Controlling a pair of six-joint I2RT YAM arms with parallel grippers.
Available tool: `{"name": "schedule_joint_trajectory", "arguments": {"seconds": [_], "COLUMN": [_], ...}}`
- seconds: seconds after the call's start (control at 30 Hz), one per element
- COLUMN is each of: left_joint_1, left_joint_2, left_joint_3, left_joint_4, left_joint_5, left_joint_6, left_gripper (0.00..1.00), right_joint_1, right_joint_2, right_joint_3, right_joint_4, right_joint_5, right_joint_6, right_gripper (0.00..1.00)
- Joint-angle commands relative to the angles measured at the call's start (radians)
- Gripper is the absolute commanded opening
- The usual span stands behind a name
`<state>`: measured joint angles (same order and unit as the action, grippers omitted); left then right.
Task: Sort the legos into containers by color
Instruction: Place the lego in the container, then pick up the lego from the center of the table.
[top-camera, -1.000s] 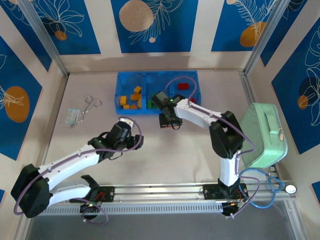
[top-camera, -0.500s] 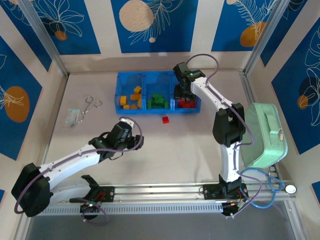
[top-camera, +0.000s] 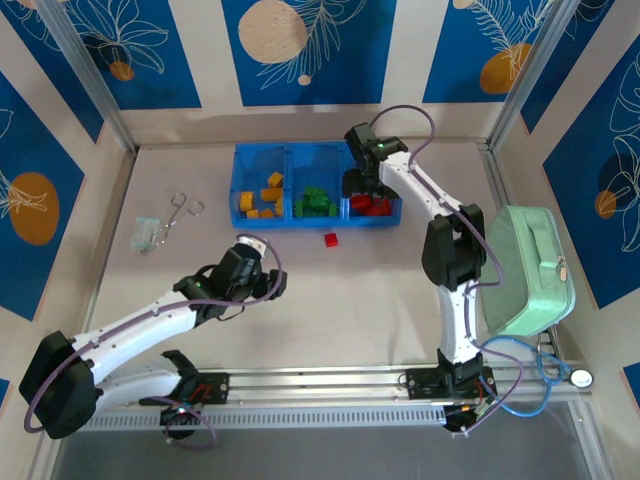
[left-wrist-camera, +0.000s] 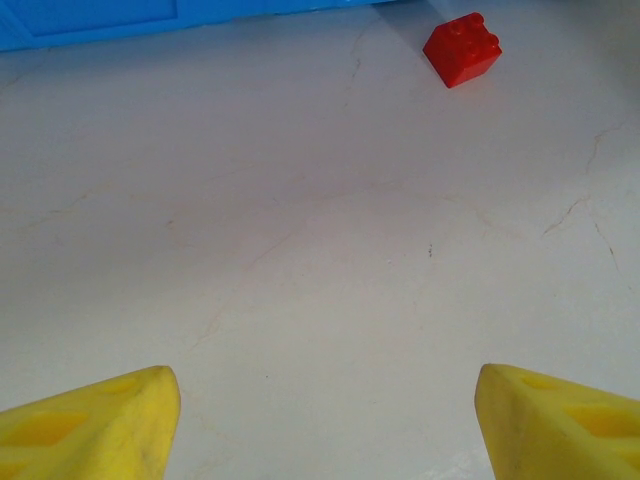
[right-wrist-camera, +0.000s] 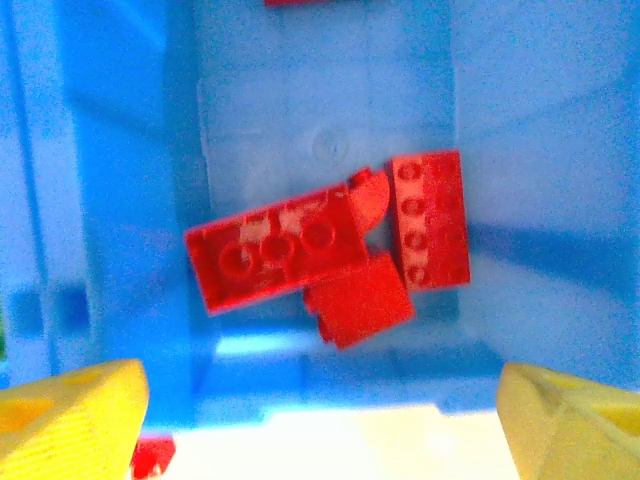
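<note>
Left hand (left-wrist-camera: 325, 398), spread and empty, faces one loose red brick (left-wrist-camera: 462, 48) on the surface (left-wrist-camera: 300, 250) near the blue tray (top-camera: 236, 190); right hand (right-wrist-camera: 320, 400) hangs spread and empty over the red pile (right-wrist-camera: 330, 250) in the tray's right compartment (right-wrist-camera: 520, 110), so pinching that stray likely comes next.

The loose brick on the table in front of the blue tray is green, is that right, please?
Not quite: the loose brick in front of the blue tray is red, not green; the top external view shows it.
</note>
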<state>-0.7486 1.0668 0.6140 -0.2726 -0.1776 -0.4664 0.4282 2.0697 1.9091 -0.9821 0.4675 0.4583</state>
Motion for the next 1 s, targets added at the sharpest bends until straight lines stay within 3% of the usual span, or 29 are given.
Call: {"name": "schedule_joint_trajectory", "arguments": {"seconds": [0.0,0.13,0.37,0.6,0.97], "left_joint_1": [-0.009,-0.008,-0.011,-0.012,-0.012], "left_joint_2": [0.006,0.038,0.060,0.028,0.007], "left_joint_3": [0.011,0.016,0.023,0.015,0.016], "left_joint_4": [0.001,0.019,0.033,0.014,-0.005], "left_joint_5": [-0.010,-0.002,0.017,0.001,-0.005], "left_joint_6": [-0.006,-0.010,-0.018,-0.017,-0.015], "left_gripper": [0.78,0.77,0.77,0.77,0.77], "right_joint_1": [0.059,0.128,0.212,0.228,0.218], "right_joint_2": [-0.150,-0.195,-0.126,-0.018,0.105], "right_joint_3": [-0.110,-0.215,-0.287,-0.275,-0.213], "right_joint_4": [0.090,0.125,0.133,0.148,0.171], "right_joint_5": [-0.035,-0.099,-0.119,-0.130,-0.122], "right_joint_6": [-0.019,-0.019,0.033,0.063,0.076], "right_gripper": [0.90,0.87,0.83,0.77,0.58]}}
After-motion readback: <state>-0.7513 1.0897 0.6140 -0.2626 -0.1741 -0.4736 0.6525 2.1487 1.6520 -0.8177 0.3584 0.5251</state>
